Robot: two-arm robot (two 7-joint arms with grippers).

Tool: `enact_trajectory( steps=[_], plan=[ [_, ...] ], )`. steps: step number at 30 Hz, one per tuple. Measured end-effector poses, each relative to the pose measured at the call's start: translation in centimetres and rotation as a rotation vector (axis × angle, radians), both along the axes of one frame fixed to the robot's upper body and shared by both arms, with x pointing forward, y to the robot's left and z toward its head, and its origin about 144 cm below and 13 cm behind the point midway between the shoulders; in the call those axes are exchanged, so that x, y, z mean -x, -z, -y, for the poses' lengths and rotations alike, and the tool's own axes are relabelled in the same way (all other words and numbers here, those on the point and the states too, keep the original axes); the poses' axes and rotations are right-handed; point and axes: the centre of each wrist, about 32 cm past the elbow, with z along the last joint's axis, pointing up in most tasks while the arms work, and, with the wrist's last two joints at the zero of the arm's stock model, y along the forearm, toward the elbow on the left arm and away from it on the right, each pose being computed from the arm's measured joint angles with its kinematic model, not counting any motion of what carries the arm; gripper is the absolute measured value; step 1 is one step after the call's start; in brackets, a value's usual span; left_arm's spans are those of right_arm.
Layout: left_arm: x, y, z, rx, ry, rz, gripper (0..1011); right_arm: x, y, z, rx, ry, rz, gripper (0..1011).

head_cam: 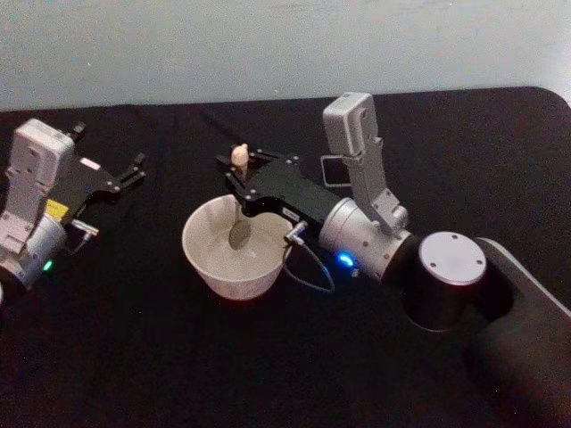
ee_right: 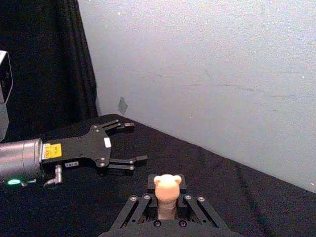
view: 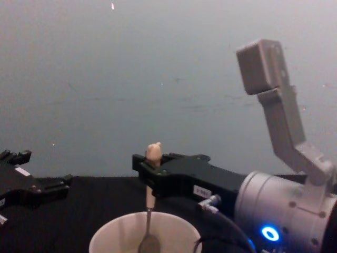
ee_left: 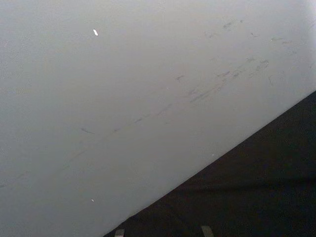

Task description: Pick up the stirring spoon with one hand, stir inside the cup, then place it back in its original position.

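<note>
In the head view the right gripper (head_cam: pixel 239 169) reaches over the wide round cream-white cup (head_cam: pixel 198 260) on the black counter (head_cam: pixel 268 374), fingers clenched on the beige handle of the slim metal stirring spoon (head_cam: pixel 239 235), whose shiny bowl sits down inside the cup; the left gripper (head_cam: pixel 134 171) hovers well apart to the left, fingers released. The right wrist view shows the spoon's animal-shaped knob poking up between the clamping fingers; the chest view shows the stem upright, dropping into the cup.
</note>
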Motion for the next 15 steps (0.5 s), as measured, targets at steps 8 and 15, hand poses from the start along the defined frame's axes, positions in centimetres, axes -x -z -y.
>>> enact_trajectory(
  steps=[8, 15],
  plan=[
    [0.0, 0.0, 0.0, 0.000, 0.000, 0.000, 1001, 0.8, -0.1, 1.6, 0.003, -0.005, -0.002, 214],
    [0.0, 0.0, 0.0, 0.000, 0.000, 0.000, 1001, 2.1, -0.2, 2.6, 0.003, -0.035, -0.001, 214]
  ],
)
